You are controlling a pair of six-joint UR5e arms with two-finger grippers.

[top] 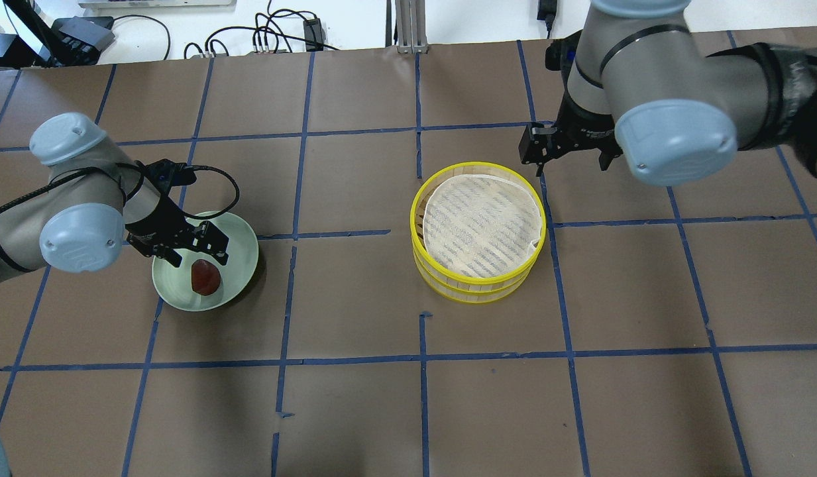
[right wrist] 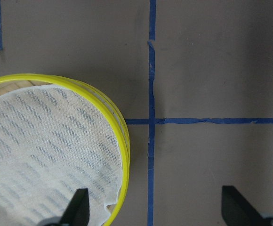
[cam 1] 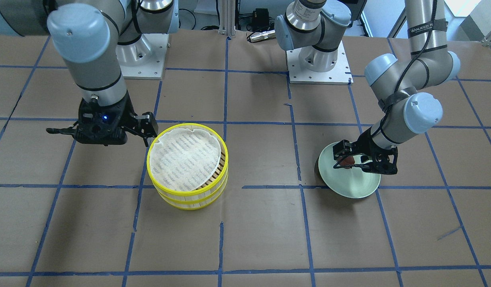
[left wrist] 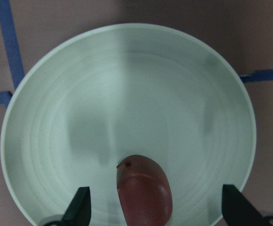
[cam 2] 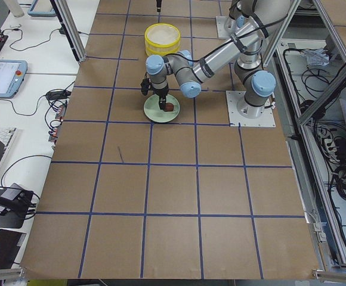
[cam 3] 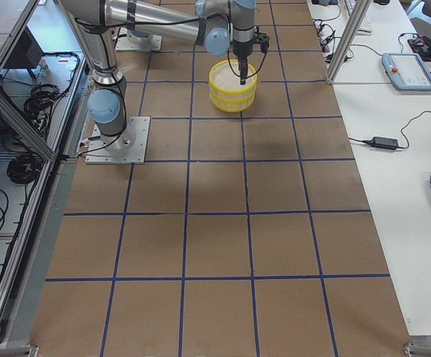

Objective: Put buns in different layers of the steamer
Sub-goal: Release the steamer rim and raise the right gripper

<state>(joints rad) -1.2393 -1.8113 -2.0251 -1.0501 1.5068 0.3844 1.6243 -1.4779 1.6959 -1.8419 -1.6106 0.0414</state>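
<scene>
The two steamer layers (top: 476, 287) stand stacked, with yellow rims and a white mesh liner; the top one is empty and the lower one's inside is hidden. They also show in the front view (cam 1: 189, 198). One red-brown bun (top: 206, 277) lies in the pale green plate (top: 241, 230). My left gripper (top: 195, 250) is open just above the plate, its fingers either side of the bun (left wrist: 143, 195). My right gripper (top: 567, 149) is open above the stack's edge, well clear of the yellow rim (right wrist: 123, 137).
The table is brown paper with a blue tape grid (top: 421, 358). Both arm bases (cam 1: 317, 63) stand on the robot's side. Cables and boxes (top: 275, 36) lie beyond the far edge.
</scene>
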